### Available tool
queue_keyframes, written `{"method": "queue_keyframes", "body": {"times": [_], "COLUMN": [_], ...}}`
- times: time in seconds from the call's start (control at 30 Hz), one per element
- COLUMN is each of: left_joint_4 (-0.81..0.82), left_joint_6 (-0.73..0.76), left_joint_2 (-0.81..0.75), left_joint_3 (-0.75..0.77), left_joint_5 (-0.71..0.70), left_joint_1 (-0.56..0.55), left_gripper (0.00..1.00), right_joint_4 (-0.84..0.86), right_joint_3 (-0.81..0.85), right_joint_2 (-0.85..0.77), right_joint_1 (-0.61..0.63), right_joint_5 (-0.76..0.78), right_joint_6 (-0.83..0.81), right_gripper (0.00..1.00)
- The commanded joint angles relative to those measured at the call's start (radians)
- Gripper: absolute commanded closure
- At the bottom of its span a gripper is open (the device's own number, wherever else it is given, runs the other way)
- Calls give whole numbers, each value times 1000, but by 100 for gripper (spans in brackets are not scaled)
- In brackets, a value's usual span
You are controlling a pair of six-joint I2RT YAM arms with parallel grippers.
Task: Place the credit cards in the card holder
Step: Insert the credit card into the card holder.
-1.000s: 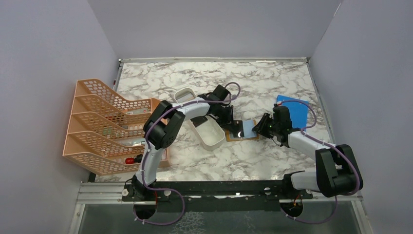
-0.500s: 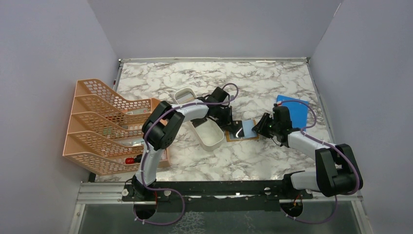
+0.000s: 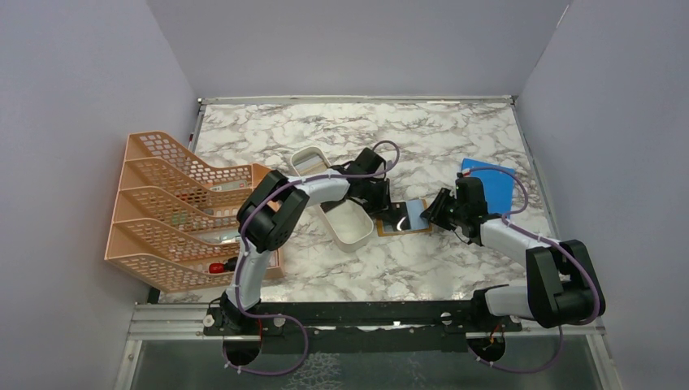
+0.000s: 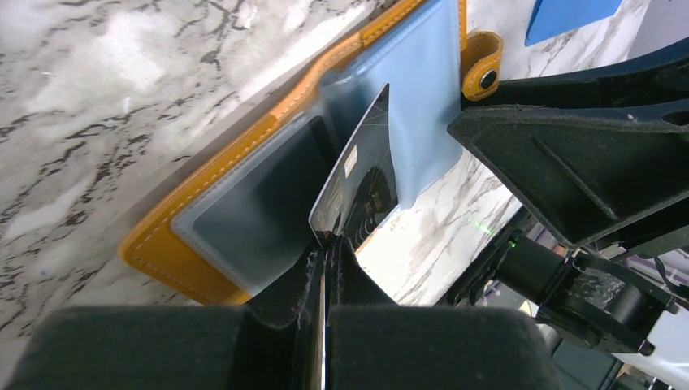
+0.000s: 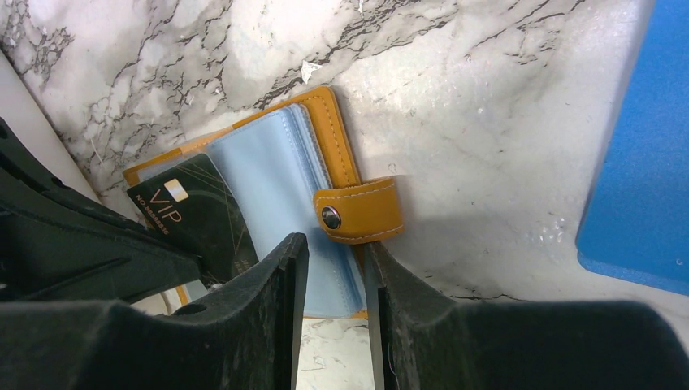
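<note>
**Black card poised at the pocket mouth**

The left gripper [image 4: 325, 252] is clamped tight on the tail of a black credit card [image 4: 361, 183]. The card stands edge-on and runs straight ahead of the fingertips. Its leading end lies against the open card holder [image 4: 162, 236], right where two clear pockets meet at the fold.

To seat the card well, I judge it should be tilted flatter to match the pocket. The front corners then go under the clear film, and the card is pushed along its own length without twisting.

The right gripper [image 5: 333, 244] has its jaws apart, straddling the edge of the clear leaves just below the snap tab [image 5: 357, 213]. It seems to be steadying the holder, and I see nothing pinched.

The two grippers face each other closely, which is the main crowding risk. A white tray [image 3: 345, 223] sits just behind the left wrist, and a blue sheet [image 5: 642, 162] lies off to the right gripper's side.
</note>
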Motion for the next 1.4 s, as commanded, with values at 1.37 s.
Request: {"method": "queue_keyframes", "body": {"times": [1.37], "left_joint_4": [-11], "left_joint_6": [-55], "left_joint_2": [29], "left_joint_3": [15], "left_joint_5": [40], "left_joint_1": [10], "left_gripper": [97], "right_joint_4": [-26], "right_joint_3": [-33], "right_joint_2": [1], "right_joint_1": [3], "right_joint_5": [-56], "right_joint_6": [-2], "right_gripper": [63]}}
